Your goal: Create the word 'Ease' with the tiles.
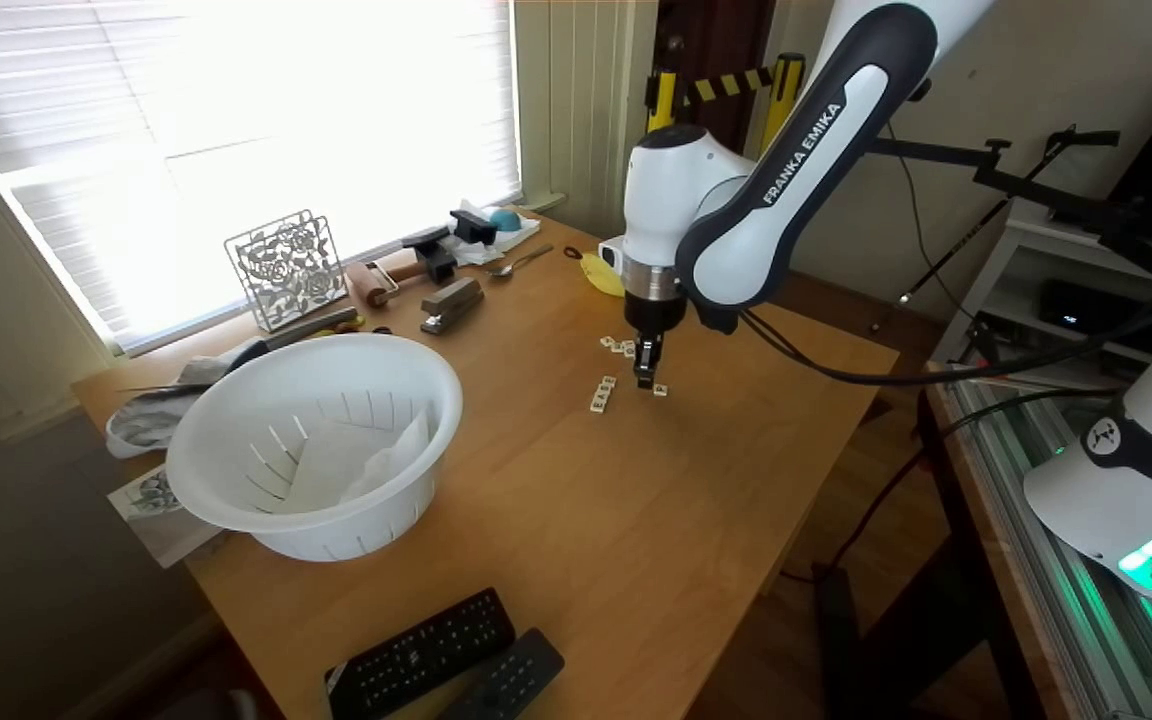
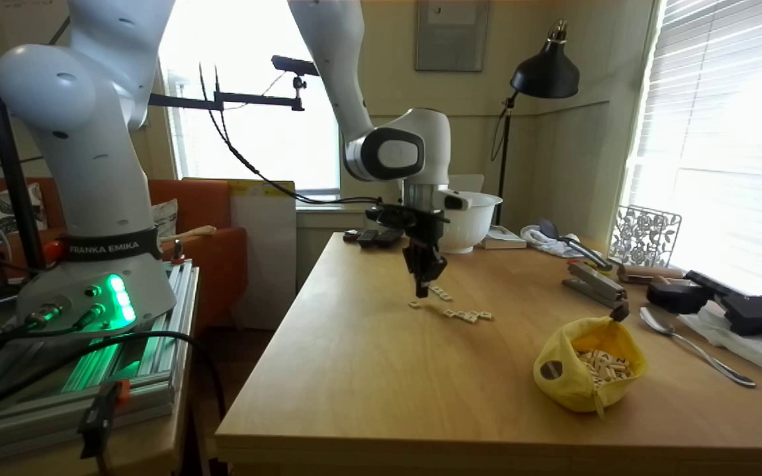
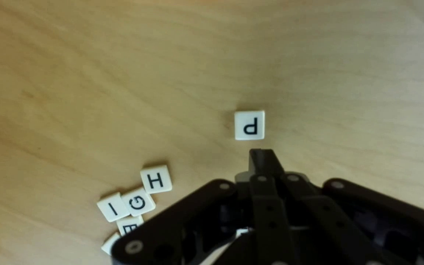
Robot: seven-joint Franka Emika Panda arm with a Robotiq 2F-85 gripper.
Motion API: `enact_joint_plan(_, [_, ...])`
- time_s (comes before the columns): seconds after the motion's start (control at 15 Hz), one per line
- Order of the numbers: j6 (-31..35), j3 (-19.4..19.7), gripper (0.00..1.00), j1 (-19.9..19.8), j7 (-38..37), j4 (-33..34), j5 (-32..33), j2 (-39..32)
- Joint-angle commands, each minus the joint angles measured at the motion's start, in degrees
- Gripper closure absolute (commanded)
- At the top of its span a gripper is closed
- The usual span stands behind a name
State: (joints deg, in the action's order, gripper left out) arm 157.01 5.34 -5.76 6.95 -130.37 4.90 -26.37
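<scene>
Remotes (image 1: 424, 650): two, black, just beside each other at the near end of the table (image 1: 536, 540) in an exterior view, both cut by its lower edge.
Colander (image 1: 341, 540): white, slotted, upright on the table beyond the remotes, with pale sheets (image 1: 331, 465) inside.
Row of tiles (image 1: 602, 394): four in a close line on the wood, reading E, A, S, E away from the remotes; the last two letters are hard to make out at that size.
Hand (image 3: 262, 150): pointing down, fingers drawn together into one narrow tip. In an exterior view the tip shows between the row of tiles and the P tile (image 3: 249, 125); whether it touches the wood I cannot tell.
P tile: face up, apart from the others, just past the fingertips in the wrist view, its letter upside down there.
Loose tiles (image 3: 138, 201): a ragged cluster left of the fingertips in the wrist view. H, G and I can be read, G and I touching; two more are partly covered by the hand.
Pouch (image 2: 563, 390): yellow, open, set on the table, filled with a heap of tiles (image 2: 602, 367).
Spoon (image 2: 705, 354): on the table near the pouch, its bowl end toward the stapler (image 2: 596, 283).
Openwork stand (image 1: 281, 265): upright beside the window (image 1: 316, 110).
</scene>
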Motion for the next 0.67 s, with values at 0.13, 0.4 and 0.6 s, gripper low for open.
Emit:
enact_joint_plan(0.13, [-3.2,0.9,1.0,0.5,-0.2,-1.1,1.8,1.4])
enact_joint_plan(0.4, [-2.9,1.0,1.0,0.0,-0.1,-1.0,1.8,0.7])
enact_joint_plan(0.6, [-1.6,0.9,1.0,-0.6,0.1,-0.7,1.2,-0.2])
